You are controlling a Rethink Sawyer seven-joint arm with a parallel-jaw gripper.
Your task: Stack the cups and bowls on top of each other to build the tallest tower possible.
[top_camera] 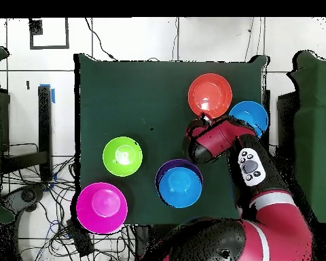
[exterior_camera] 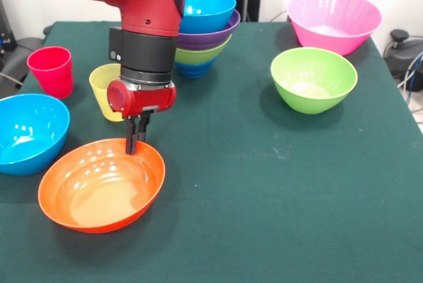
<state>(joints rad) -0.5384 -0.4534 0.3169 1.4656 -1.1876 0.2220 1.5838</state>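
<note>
- One gripper (exterior_camera: 134,143) hangs at the orange bowl's (exterior_camera: 99,187) far rim, fingers close together astride that rim, apparently pinching it.
- That bowl sits near the desk's front left corner in the front view.
- From there, the tower (exterior_camera: 203,33) stands well apart by the far edge, behind the arm.

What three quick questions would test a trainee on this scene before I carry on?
1. True or false: the end effector is at the big pink bowl's rim.
2. Which bowl tops the tower? A purple bowl, B light blue bowl, C lime green bowl.
3. How many bowls stand singly on the table, outside the tower?

Key: 1 false, it is at the orange bowl, by its far rim. 2 B. 3 four.
</note>
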